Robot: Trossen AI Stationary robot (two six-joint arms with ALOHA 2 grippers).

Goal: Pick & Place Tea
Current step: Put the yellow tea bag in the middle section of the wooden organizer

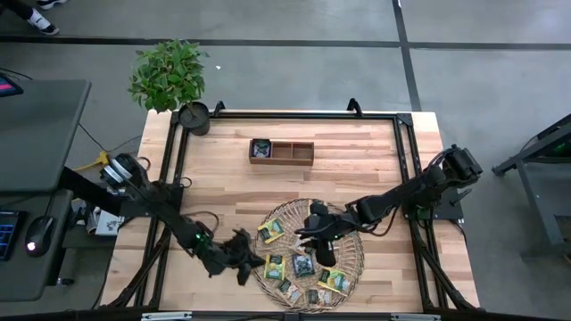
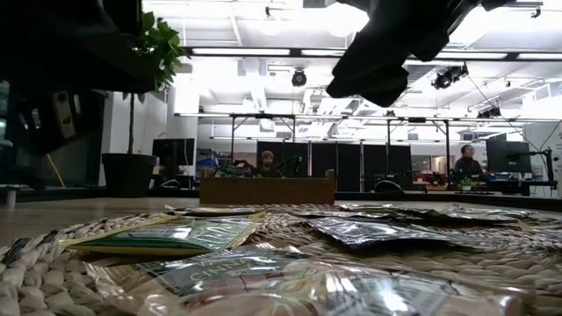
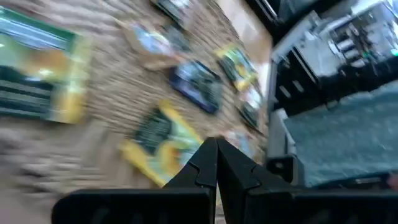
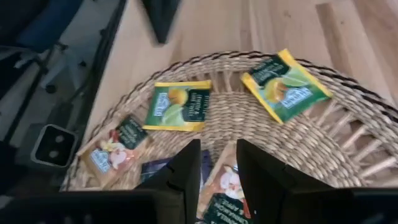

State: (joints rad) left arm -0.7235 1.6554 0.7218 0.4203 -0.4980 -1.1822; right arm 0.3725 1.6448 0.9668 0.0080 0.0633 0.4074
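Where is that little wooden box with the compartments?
In the high view, the wooden box sits on the table's far half near the middle, beyond the woven tray and right of the potted plant.

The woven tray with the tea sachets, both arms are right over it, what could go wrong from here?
The sachets lie flat and close together on the woven tray, so the open right gripper might pinch two or none. The left gripper, shut at the tray's left rim, could nudge it. With both arms near, they may collide.
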